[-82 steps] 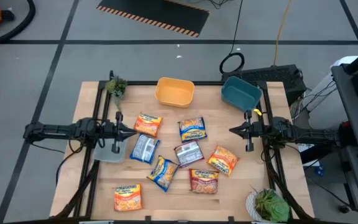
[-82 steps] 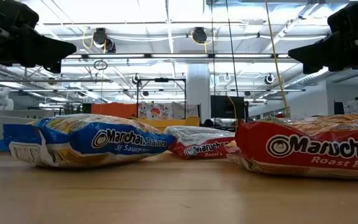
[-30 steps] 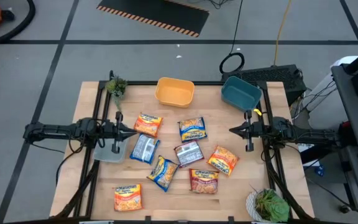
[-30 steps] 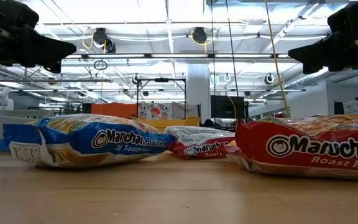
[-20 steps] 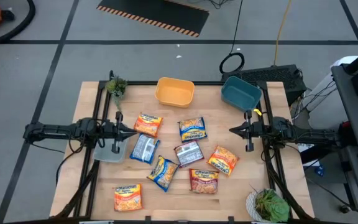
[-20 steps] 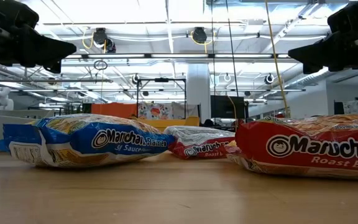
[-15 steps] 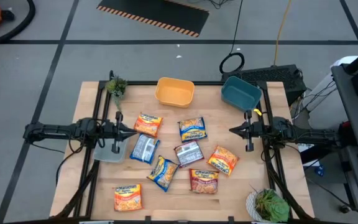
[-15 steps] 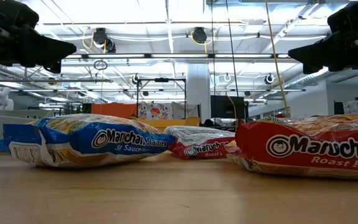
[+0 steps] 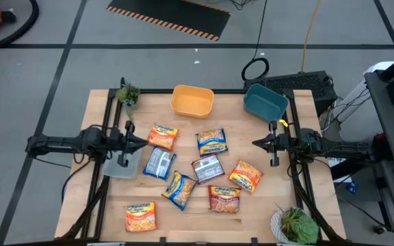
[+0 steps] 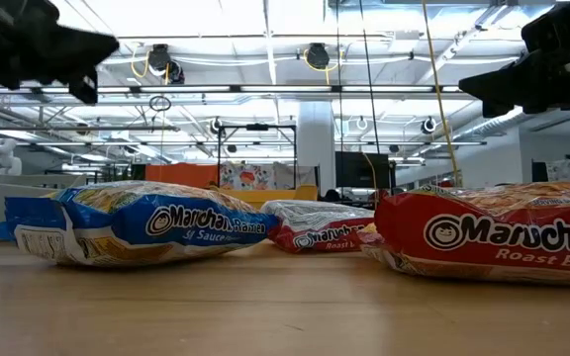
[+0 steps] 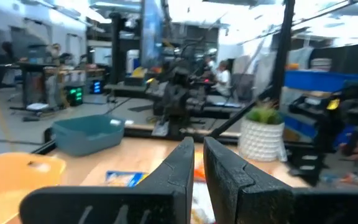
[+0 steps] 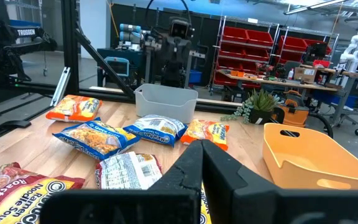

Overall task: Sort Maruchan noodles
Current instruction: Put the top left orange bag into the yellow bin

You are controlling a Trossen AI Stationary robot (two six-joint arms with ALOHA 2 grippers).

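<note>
Eight crinkly square packets [image 9: 195,169] are spread flat on the table [image 9: 101,102] between the two grippers: orange, blue-and-yellow, silver and red-brown, with "Maruchan" lettering readable in the low view. The left gripper [image 9: 144,143] is held above the table beside the nearest orange packet [image 9: 163,137], fingers nearly together, holding nothing. The right gripper [image 9: 255,143] is kept closed and empty, packets just ahead of it.

Grey tiled floor [image 9: 46,68] — red shelving [image 12: 253,46] beyond.
</note>
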